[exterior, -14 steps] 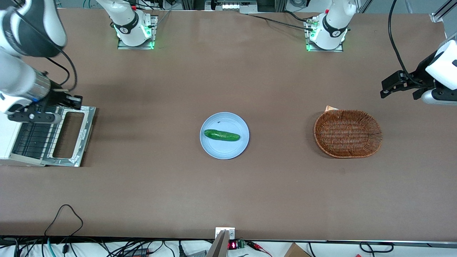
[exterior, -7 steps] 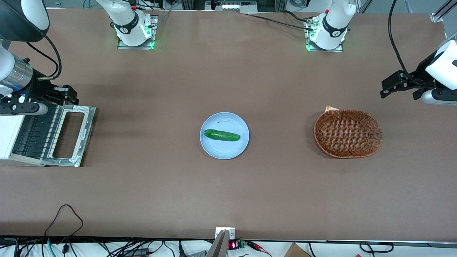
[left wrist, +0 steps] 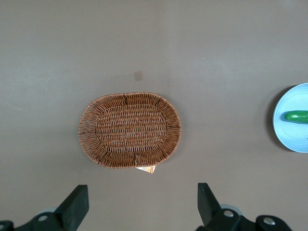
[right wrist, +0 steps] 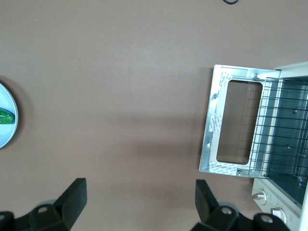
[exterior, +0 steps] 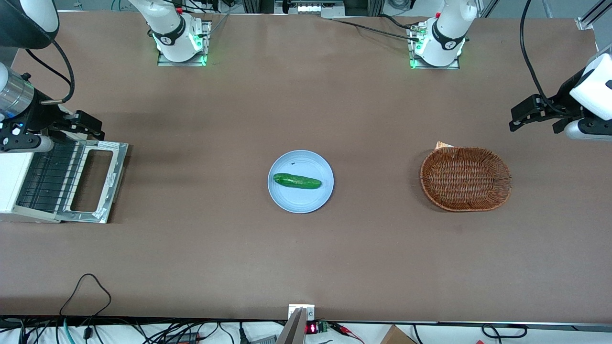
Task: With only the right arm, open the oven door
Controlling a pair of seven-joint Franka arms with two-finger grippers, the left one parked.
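The white toaster oven stands at the working arm's end of the table. Its oven door is swung fully down and lies flat on the table, silver inner frame up, with the wire rack exposed. The right arm's gripper hovers just past the door's edge, farther from the front camera than the door, open and holding nothing. In the right wrist view the oven door lies flat beside the oven cavity, while the gripper has its fingers spread wide over bare table.
A blue plate with a cucumber sits mid-table. A wicker basket lies toward the parked arm's end. Two arm bases stand along the table edge farthest from the front camera. A black cable loops at the near edge.
The right arm has risen off the open door and drawn back toward the table's end, farther from the front camera. The door stays flat and has not moved.
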